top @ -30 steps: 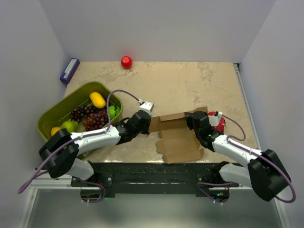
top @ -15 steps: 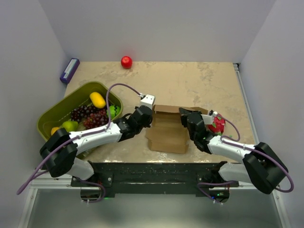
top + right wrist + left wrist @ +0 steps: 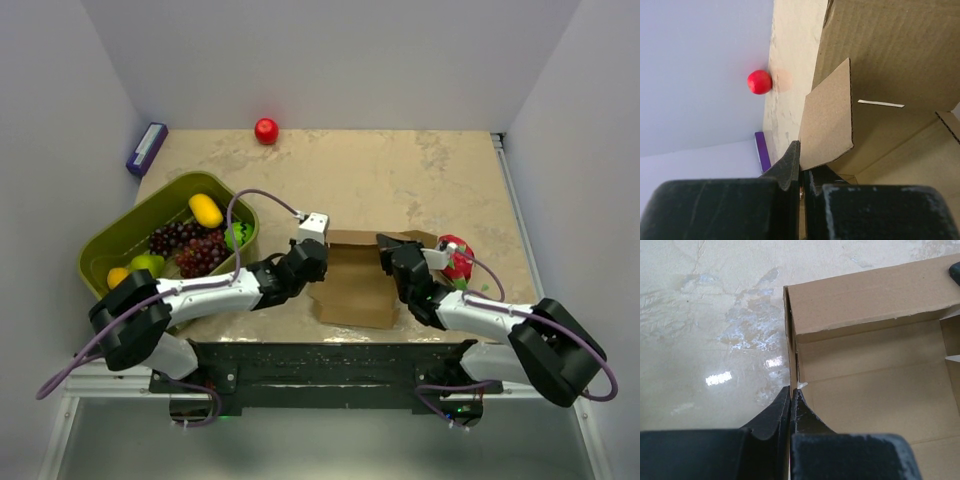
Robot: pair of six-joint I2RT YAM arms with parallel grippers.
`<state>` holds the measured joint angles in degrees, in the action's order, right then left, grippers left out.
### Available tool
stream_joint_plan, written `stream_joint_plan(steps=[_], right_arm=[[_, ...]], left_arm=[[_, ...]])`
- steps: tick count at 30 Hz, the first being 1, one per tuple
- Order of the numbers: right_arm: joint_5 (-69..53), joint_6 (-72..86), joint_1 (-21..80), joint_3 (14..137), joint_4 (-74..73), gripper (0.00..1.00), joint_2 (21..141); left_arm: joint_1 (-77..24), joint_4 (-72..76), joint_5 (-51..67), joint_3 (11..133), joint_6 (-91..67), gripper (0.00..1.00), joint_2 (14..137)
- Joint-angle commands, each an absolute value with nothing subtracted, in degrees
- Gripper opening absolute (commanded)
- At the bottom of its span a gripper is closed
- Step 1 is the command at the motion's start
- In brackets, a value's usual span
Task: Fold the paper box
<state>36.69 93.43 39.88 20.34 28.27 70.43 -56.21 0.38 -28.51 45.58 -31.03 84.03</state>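
Note:
The brown paper box (image 3: 358, 278) lies partly folded at the table's near middle, between my two grippers. My left gripper (image 3: 318, 262) is shut on its left side wall; the left wrist view shows the jaws (image 3: 791, 392) pinching that thin wall, with the box's inside (image 3: 875, 375) to the right. My right gripper (image 3: 388, 258) is shut on a flap at the box's right side; the right wrist view shows the jaws (image 3: 801, 160) clamped on the flap (image 3: 827, 117), with the box's wall (image 3: 900, 45) behind it.
An olive-green basket (image 3: 115, 242) of fruit stands at the left. A red ball (image 3: 266, 130) lies at the back, also in the right wrist view (image 3: 759, 82). A purple block (image 3: 146, 148) lies at the back left. A red fruit (image 3: 458, 256) lies just right of the box.
The flat spread sheet has been folded up into a narrower box shape. Both grippers moved inward toward each other, holding its sides.

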Motion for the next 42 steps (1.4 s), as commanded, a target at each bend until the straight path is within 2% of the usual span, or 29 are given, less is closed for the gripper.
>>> stream_joint_plan(steps=[1,9,12,13,15,16,18,19,22,27,35,42], right_arm=[[39.37,93.69,40.96,19.78,28.39,0.00,69.08],[39.46,94.04,40.96,18.63,28.56,0.00,69.08],[39.64,93.78,40.96,18.02,28.39,0.00,68.47],[39.81,93.34,41.04,17.84,28.21,0.00,67.94],[39.99,93.25,40.96,17.58,27.86,0.00,67.42],[39.99,93.16,40.96,17.40,27.51,0.00,66.72],[40.34,92.90,41.04,16.96,27.33,0.00,66.01],[40.43,92.73,40.96,16.88,26.99,0.00,65.31],[41.13,92.64,41.04,16.61,25.67,0.00,64.34],[41.57,92.81,40.96,16.08,25.22,0.00,63.02],[41.31,92.37,40.96,16.08,25.23,0.00,62.49],[41.22,92.11,41.04,16.26,25.49,0.00,62.58]], left_arm=[[-59.23,2.89,-28.83,42.20,-34.98,0.00,85.86],[-63.02,5.45,-25.32,41.22,-37.44,0.00,90.17],[-63.02,5.54,-24.79,41.05,-37.53,0.07,90.79],[-63.02,5.62,-24.79,40.61,-37.44,0.16,90.53],[-63.02,6.50,-24.44,40.26,-36.48,0.22,89.83],[-63.02,6.68,-24.35,39.82,-35.87,0.30,88.78],[-63.02,6.68,-24.43,39.47,-34.46,0.39,86.94],[-63.02,6.68,-24.43,39.38,-33.76,0.49,86.14],[-63.02,6.50,-24.26,38.41,-31.38,0.66,82.45],[-62.93,6.33,-22.07,35.52,-27.34,0.80,73.94],[-61.01,5.01,-20.73,31.30,-19.08,0.90,60.04],[-52.48,1.58,-27.15,31.02,-23.02,0.89,58.36]])
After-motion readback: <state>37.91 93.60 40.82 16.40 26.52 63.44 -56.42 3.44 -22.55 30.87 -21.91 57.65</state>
